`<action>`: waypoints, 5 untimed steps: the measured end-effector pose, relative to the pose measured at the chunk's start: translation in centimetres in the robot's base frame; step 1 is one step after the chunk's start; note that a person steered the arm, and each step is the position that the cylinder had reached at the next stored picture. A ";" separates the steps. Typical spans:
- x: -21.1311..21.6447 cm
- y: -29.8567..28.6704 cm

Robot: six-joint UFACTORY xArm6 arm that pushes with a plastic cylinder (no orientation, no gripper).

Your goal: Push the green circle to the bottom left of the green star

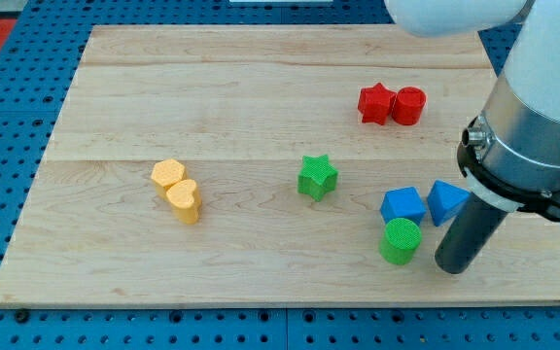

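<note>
Green circle [400, 240] lies on the surface [241, 117], just to the view's left of my tip [451, 266], apart from it; the green star [317, 178] sits farther left and up. I have no jaws, only the rod. Blue blocks [402, 205] crowd the circle's top.

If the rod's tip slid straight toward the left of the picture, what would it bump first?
Probably the green circle block, just left of my tip and slightly higher in the view; it might only clip its lower edge.
</note>
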State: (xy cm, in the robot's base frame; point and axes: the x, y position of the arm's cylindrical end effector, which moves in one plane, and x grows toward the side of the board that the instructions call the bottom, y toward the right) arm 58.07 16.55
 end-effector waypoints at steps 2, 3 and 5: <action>-1.1 -3.9; -3.0 -5.7; -2.6 -10.5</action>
State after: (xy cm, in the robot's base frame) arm 55.45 6.08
